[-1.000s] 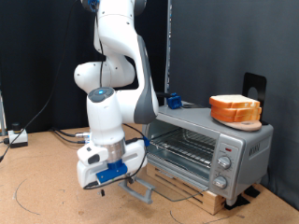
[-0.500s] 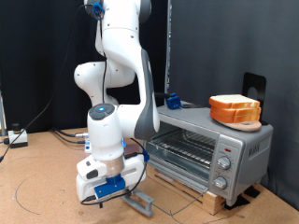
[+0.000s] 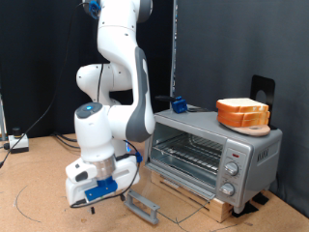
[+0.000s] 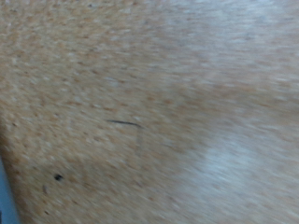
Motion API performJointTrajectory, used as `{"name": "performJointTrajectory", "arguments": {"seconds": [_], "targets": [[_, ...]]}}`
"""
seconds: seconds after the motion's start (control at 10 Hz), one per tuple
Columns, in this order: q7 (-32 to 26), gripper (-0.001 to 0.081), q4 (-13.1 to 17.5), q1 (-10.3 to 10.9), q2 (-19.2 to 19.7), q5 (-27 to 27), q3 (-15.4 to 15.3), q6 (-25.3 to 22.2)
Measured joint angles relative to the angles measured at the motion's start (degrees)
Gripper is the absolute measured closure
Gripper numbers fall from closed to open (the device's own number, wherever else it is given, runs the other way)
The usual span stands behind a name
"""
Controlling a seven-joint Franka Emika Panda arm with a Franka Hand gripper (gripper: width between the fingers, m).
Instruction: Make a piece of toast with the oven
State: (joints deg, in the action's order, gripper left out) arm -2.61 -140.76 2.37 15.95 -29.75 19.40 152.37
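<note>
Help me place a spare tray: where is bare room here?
Bare brown table lies toward the exterior view's left of the claw. The oven roof has a small blue clip with a cable left of the bread pile. In front of the open oven door, the arm crowds it.

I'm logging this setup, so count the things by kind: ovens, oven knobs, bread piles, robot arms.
Oven: 1
Oven knobs: 2
Pile of bread on the oven: 1
Robot arm, its gripper low near the open door: 1
Total: 5
</note>
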Motion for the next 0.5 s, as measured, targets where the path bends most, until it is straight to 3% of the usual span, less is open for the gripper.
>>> {"name": "performJointTrajectory", "arguments": {"seconds": [0.1, 0.3, 0.5], "targets": [[0.6, -0.0001, -0.4, 0.0, -1.5, 2.3, 1.5, -0.2], [1.0, -0.0001, -0.8, -0.1, -5.3, 5.6, 3.6, -6.0], [0.5, -0.0001, -0.8, -0.1, -5.2, 4.5, 3.4, -4.6]]}}
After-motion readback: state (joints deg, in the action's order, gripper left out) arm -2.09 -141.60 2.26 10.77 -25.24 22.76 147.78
